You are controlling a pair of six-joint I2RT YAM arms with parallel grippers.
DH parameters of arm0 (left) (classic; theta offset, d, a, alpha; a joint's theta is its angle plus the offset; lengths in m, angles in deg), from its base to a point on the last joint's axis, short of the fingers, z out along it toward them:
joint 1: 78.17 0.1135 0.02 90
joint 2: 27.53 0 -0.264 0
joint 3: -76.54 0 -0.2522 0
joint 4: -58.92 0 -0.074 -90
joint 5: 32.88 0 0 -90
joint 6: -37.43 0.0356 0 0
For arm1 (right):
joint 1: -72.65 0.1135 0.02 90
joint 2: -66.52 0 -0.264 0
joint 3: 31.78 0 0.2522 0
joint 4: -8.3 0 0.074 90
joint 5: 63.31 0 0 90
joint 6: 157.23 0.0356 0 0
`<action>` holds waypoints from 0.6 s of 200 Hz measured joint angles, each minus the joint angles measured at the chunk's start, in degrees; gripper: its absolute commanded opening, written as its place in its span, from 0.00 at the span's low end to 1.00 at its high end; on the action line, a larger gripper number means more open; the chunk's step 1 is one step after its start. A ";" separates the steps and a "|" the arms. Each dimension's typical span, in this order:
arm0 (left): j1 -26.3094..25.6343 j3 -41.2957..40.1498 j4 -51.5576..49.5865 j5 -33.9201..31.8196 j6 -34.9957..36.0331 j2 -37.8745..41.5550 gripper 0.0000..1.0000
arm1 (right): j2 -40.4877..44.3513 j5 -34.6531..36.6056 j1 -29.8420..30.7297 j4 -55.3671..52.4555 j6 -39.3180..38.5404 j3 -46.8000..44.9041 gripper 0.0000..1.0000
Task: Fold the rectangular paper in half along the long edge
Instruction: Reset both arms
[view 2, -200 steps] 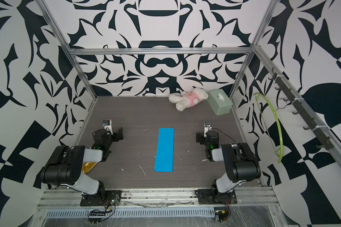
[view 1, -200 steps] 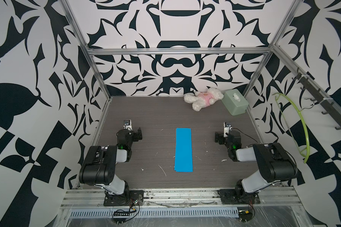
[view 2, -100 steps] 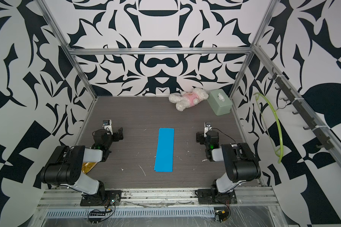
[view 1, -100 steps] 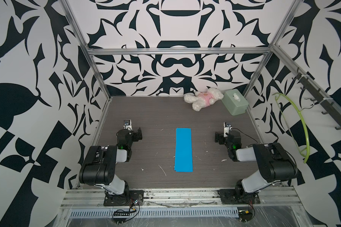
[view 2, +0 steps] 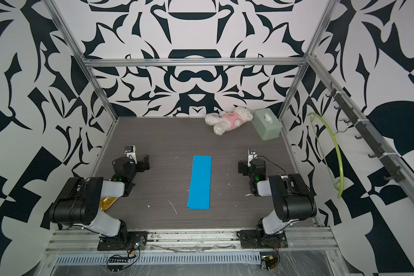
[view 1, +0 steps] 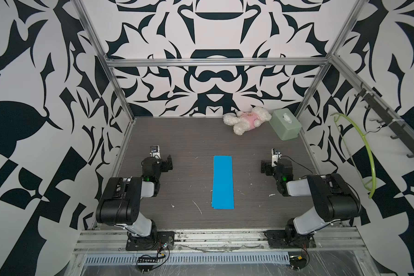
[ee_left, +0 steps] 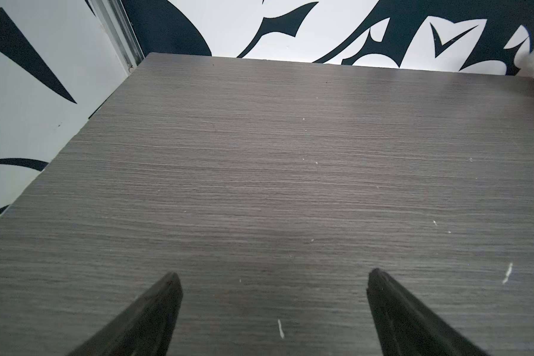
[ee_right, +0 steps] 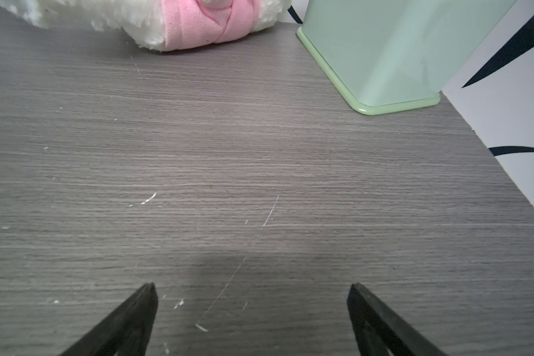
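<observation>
The left gripper [ee_left: 273, 274] has its jaws wide apart and holds nothing. In the left wrist view only the bare table [ee_left: 259, 154] lies ahead of it. The right gripper [ee_right: 252, 286] is the same: jaws wide apart, empty, low over the wood. Both arms are drawn back near their bases, one at each side. I judge this to be a resting pose that keeps the middle free and gives each arm an equal reach to the sheet.

Between them, well apart from both grippers, the rectangular paper [view 1: 222, 182] lies flat on the table, its long edges running from the robot toward the back wall. This placing seems deliberate: each arm stands beside one long edge, so one could bring its edge over while the other holds the sheet down. At the near left corner the outline shows a small step, maybe a second layer. I cannot tell if a fold exists already.

In the far right corner a plush toy [view 1: 247, 119] and a pale green tissue box [view 1: 286, 124] sit just beside one another, outside the working area.
</observation>
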 measured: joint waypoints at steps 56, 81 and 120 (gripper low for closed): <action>0.00 0.09 -0.04 0.00 0.00 0.00 0.99 | 31.06 -0.92 2.54 -16.90 -4.24 7.08 0.99; 0.00 0.09 -0.04 0.00 0.02 0.00 0.99 | 27.52 0.13 2.34 -15.61 -4.44 6.12 0.99; 0.00 0.09 -0.04 0.02 0.00 0.00 0.99 | 8.04 -0.57 2.29 -14.84 -3.10 3.58 0.99</action>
